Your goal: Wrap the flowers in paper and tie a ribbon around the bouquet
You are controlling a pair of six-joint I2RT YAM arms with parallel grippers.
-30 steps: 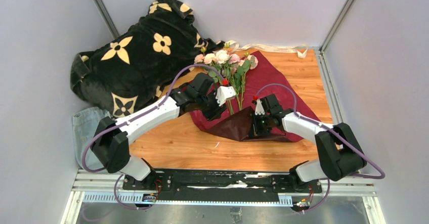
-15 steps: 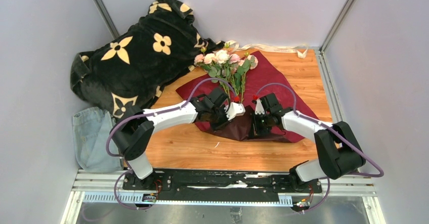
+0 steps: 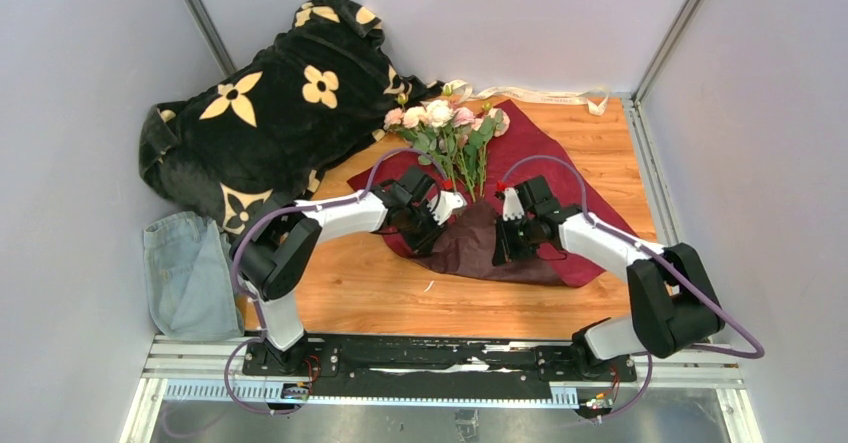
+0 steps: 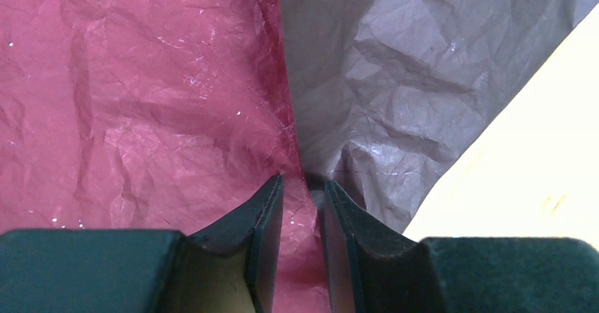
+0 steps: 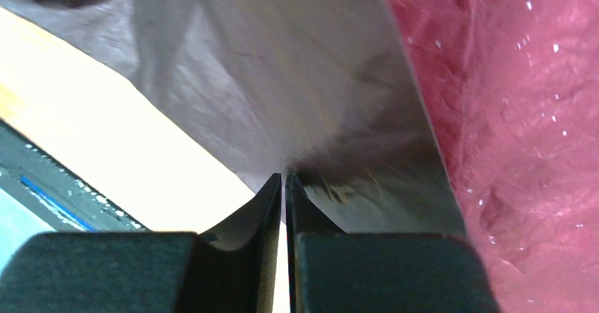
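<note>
The flowers [image 3: 437,116], pink and cream roses, lie on the maroon paper [image 3: 545,148] with their stems pointing toward me. A near corner of the paper is folded up over the stem ends, its duller underside [image 3: 475,245] showing. My left gripper [image 3: 440,221] is down on the flap's left edge. In the left wrist view its jaws [image 4: 304,182] stand slightly apart over the paper's [image 4: 141,101] fold line. My right gripper [image 3: 500,246] is at the flap's right side, its jaws [image 5: 284,177] almost together on the edge of the paper [image 5: 523,115]. The ribbon [image 3: 540,94] lies along the back wall.
A black blanket with cream flower prints [image 3: 260,113] is heaped at the back left. A blue denim cloth [image 3: 185,273] lies at the near left edge. Bare wooden table [image 3: 350,283] shows in front of the paper.
My left arm came down onto the folded flap. The right gripper rose slightly, and the flap now reaches further over the stem ends.
</note>
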